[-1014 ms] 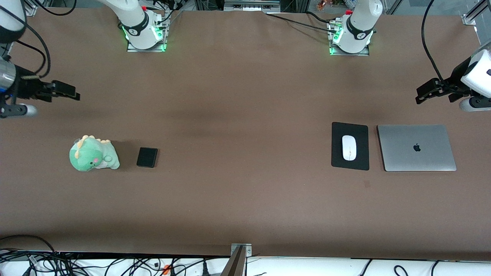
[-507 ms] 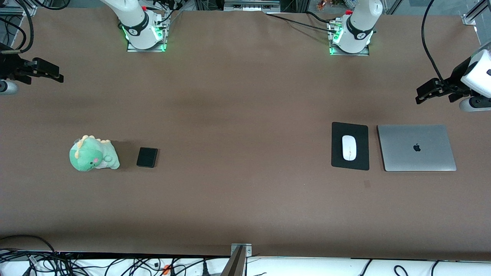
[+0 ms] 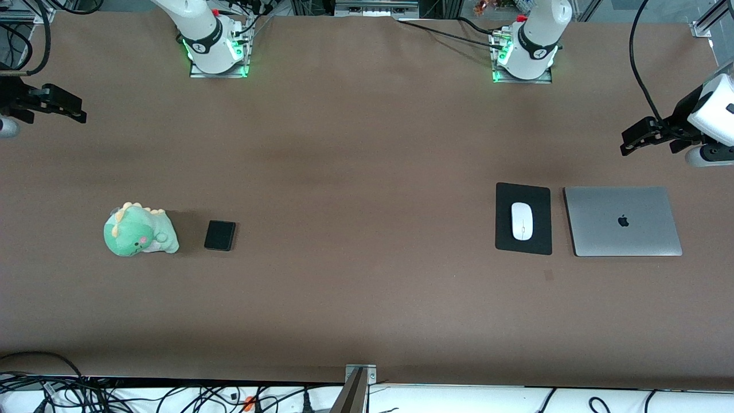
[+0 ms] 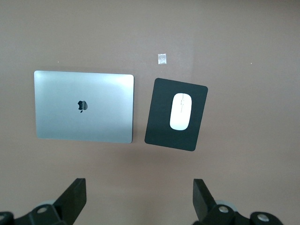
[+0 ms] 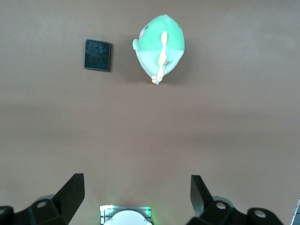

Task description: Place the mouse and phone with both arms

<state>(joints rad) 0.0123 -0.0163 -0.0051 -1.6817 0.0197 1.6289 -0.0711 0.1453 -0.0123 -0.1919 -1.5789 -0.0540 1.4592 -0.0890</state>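
Clutter is sparse on the table [image 3: 367, 172]: a green plush dinosaur [image 3: 139, 230] sits just beside the phone [image 3: 220, 235] toward the right arm's end, and a closed silver laptop [image 3: 623, 221] lies just beside the black mat [image 3: 523, 218] toward the left arm's end. Mouse [image 3: 522, 221] rests in the middle of the mat, its long axis running from the robots' bases toward the front camera. The phone lies flat and apart from the plush, its long axis running much the same way, slightly tilted. Nothing covers either item.

The left gripper [image 3: 631, 142] hangs over bare table near the laptop's end, fingers [image 4: 77, 194] spread wide and empty. The right gripper [image 3: 71, 109] hangs over bare table, well apart from the plush, fingers [image 5: 75, 190] likewise spread wide; its arm is cut off by the front view's edge.
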